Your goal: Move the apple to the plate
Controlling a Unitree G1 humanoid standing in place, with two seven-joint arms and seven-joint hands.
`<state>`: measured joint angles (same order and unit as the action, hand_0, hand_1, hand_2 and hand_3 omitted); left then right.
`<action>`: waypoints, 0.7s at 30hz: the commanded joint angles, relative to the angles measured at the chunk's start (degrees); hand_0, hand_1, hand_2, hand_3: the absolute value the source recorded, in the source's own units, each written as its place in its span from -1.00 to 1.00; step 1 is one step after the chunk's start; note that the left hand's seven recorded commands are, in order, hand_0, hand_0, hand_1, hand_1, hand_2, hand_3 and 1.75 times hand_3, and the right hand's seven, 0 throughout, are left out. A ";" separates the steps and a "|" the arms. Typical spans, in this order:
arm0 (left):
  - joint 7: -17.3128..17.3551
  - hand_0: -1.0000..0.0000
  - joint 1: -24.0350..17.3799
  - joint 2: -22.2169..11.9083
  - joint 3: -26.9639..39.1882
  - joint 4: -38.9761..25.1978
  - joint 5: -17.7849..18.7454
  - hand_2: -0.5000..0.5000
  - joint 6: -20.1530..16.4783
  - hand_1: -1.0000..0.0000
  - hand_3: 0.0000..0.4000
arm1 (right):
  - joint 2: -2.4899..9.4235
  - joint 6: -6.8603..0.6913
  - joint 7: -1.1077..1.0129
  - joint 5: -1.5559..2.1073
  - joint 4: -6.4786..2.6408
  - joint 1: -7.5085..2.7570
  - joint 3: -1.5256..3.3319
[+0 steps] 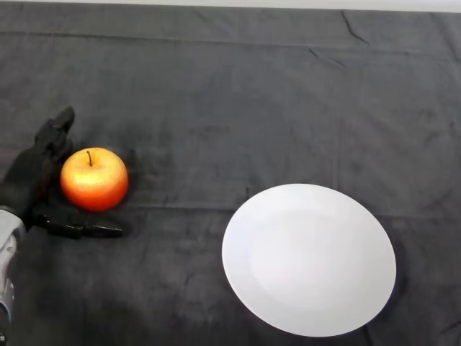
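A red and yellow apple [94,179] with a short stem stands upright on the dark cloth at the left. My black left hand [32,180] is just left of it, palm toward the fruit. Its fingers [56,133] reach up behind the apple's left side and the thumb [79,229] lies along the cloth below it. The fingers are spread and relaxed around the apple, not closed on it. A white round plate [310,259] lies empty at the lower right, well apart from the apple.
The dark cloth [230,108] covers the whole table, with a few creases near the far edge. My silver-grey forearm [6,267] enters at the lower left edge.
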<state>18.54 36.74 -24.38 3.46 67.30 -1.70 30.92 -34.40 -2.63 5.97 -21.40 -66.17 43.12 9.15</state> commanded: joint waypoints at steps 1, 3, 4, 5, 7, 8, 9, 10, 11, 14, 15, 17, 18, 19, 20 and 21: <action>-0.55 -0.83 3.14 0.76 -1.13 -1.64 -1.93 -0.42 0.68 0.00 0.83 | -0.34 -0.16 -0.16 0.41 -0.30 -1.63 -0.50; -0.57 -1.00 3.28 0.79 -1.49 -1.48 -2.30 -0.12 0.72 -0.76 1.00 | -0.34 -0.17 -0.16 0.41 -0.29 -1.63 -0.50; -0.56 -1.00 3.32 0.78 -1.65 -1.40 -2.47 -0.07 0.77 -0.87 1.00 | -0.34 -0.17 -0.16 0.41 -0.29 -1.63 -0.50; -0.55 -1.00 3.32 0.78 -1.79 -1.33 -2.61 -0.05 0.83 -0.91 1.00 | -0.34 -0.17 -0.16 0.41 -0.29 -1.63 -0.50; -0.49 -1.00 3.38 0.70 -2.07 -1.19 -2.90 0.00 0.90 -1.00 1.00 | -0.34 -0.17 -0.16 0.41 -0.28 -1.63 -0.51; -0.44 -1.00 3.44 0.65 -2.17 -1.14 -3.01 0.00 0.90 -1.00 1.00 | -0.34 -0.17 -0.16 0.41 -0.28 -1.63 -0.51; -0.36 -1.00 3.52 0.55 -2.27 -1.09 -3.11 0.00 0.88 -1.00 1.00 | -0.34 -0.17 -0.16 0.41 -0.28 -1.63 -0.51; -0.26 -1.00 3.62 0.44 -2.35 -1.06 -3.20 0.00 0.83 -1.00 1.00 | -0.34 -0.18 -0.16 0.41 -0.28 -1.63 -0.51; -0.20 -1.00 3.71 0.34 -2.42 -1.03 -3.27 0.00 0.80 -1.00 1.00 | -0.34 -0.18 -0.16 0.41 -0.28 -1.63 -0.51; -0.13 -1.00 4.05 0.04 -2.60 -1.01 -3.51 0.00 0.71 -1.00 1.00 | -0.34 -0.18 -0.16 0.41 -0.29 -1.62 -0.51; -0.12 -1.00 4.28 -0.08 -2.64 -1.05 -3.57 0.00 0.60 -1.00 1.00 | -0.34 -0.18 -0.16 0.41 -0.29 -1.62 -0.51; -0.17 -1.00 4.81 -0.32 -2.69 -1.23 -3.67 0.00 0.36 -1.00 1.00 | -0.34 -0.18 -0.16 0.41 -0.29 -1.62 -0.50; -0.31 -1.00 5.11 -0.40 -2.72 -1.42 -3.75 0.00 0.23 -1.00 1.00 | -0.34 -0.18 -0.16 0.41 -0.29 -1.62 -0.50; -0.56 -1.00 5.37 -0.43 -2.77 -1.66 -3.85 0.00 0.15 -1.00 1.00 | -0.34 -0.18 -0.16 0.41 -0.30 -1.62 -0.50; -0.85 -1.00 5.56 -0.40 -2.83 -1.93 -3.98 0.00 0.13 -1.00 1.00 | -0.34 -0.18 -0.16 0.41 -0.30 -1.62 -0.50; -1.27 -1.00 5.72 -0.33 -2.91 -2.27 -4.13 0.00 0.17 -1.00 1.00 | -0.34 -0.18 -0.16 0.41 -0.30 -1.62 -0.50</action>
<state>16.88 39.93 -23.92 1.36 67.20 -4.20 30.97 -34.45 -2.63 5.97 -21.40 -66.15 43.12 9.14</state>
